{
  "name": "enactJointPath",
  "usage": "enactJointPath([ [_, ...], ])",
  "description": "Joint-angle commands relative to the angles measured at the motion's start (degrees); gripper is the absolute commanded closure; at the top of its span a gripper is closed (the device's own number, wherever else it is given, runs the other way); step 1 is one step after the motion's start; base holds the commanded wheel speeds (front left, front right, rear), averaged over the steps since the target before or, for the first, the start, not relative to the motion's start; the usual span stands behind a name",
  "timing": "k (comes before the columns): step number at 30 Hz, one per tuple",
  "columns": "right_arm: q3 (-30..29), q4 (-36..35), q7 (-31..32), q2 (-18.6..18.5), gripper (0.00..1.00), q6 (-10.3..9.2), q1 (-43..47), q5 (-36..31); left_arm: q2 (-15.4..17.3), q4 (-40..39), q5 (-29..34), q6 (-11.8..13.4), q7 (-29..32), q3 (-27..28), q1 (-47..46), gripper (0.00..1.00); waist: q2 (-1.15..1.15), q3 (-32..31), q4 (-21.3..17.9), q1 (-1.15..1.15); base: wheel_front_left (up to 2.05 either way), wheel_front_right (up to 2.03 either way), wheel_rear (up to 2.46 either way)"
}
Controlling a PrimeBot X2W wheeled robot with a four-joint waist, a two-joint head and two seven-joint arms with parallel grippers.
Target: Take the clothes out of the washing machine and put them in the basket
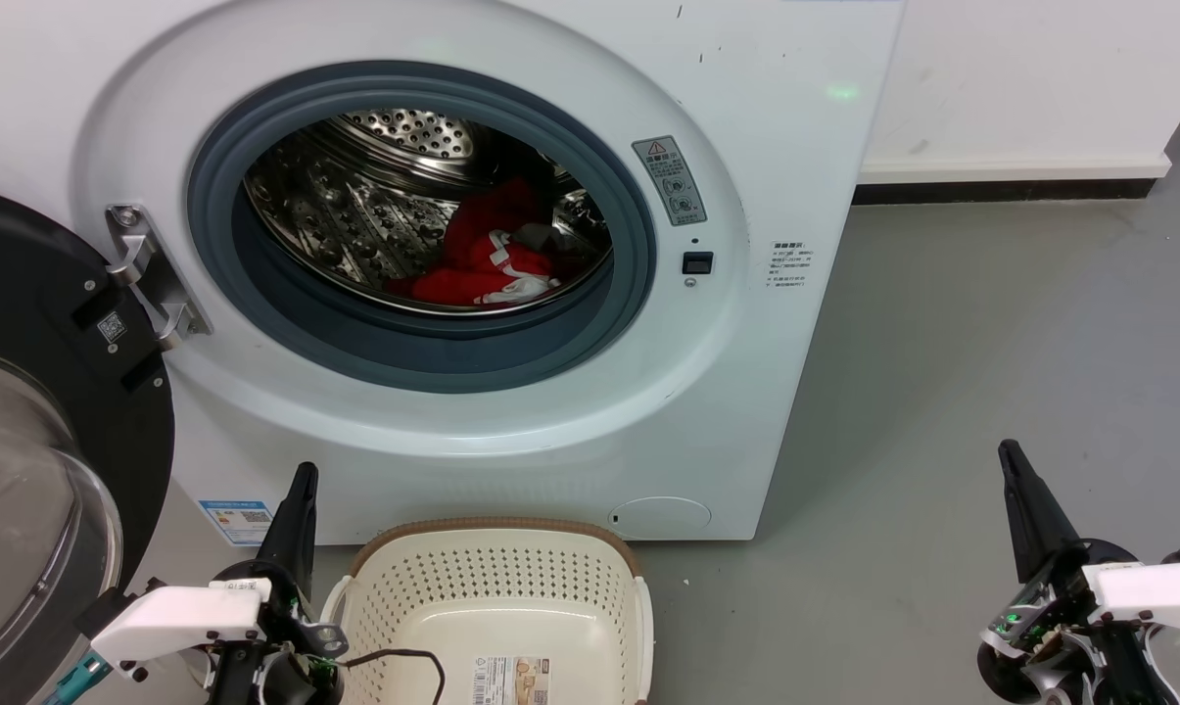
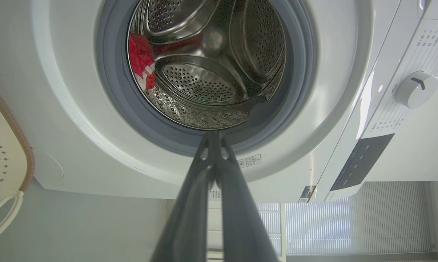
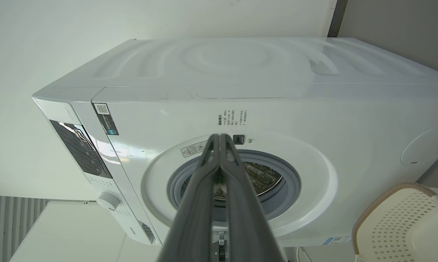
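Note:
The white washing machine point(image 1: 766, 117) stands in front of me with its black-framed glass door point(image 1: 31, 470) swung open to the left. Red clothes point(image 1: 487, 259) with white trim lie low in the steel drum, toward its right side; the left wrist view catches them as red clothes point(image 2: 140, 60) at the drum's left. The cream basket point(image 1: 496, 587) sits on the floor below the drum opening and holds no garment. My left gripper point(image 1: 303, 480) is shut, low beside the basket's left rim. My right gripper point(image 1: 1009, 452) is shut, low at the right over the floor.
Grey floor point(image 1: 991, 323) stretches to the right of the machine up to a white wall with a dark skirting point(image 1: 1001, 191). A thin black cable point(image 1: 403, 658) hangs over the basket's near edge. The basket point(image 3: 400, 218) also appears at the right wrist view's lower right.

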Motion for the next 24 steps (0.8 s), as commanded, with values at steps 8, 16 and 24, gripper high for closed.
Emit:
enactJointPath([
  [8, 0.00, 0.09, -0.02, 0.21, 1.00, 0.00, -0.82, -0.27, -0.10, 0.01, 0.10, -0.12, 0.17, 0.15, -0.32, 1.00, 0.00, 0.00, 0.00, 0.00, 0.00, 0.00, 0.00],
  [16, 0.01, 0.09, -0.02, 0.21, 1.00, 0.00, -0.82, -0.27, -0.10, 0.00, 0.10, -0.12, 0.17, 0.15, -0.32, 1.00, 0.00, 0.00, 0.00, 0.00, 0.00, 0.00, 0.00],
  [24, 0.01, 0.09, -0.03, 0.21, 1.00, 0.00, -0.82, -0.27, -0.10, 0.00, 0.10, -0.12, 0.17, 0.15, -0.32, 1.00, 0.00, 0.00, 0.00, 0.00, 0.00, 0.00, 0.00],
])
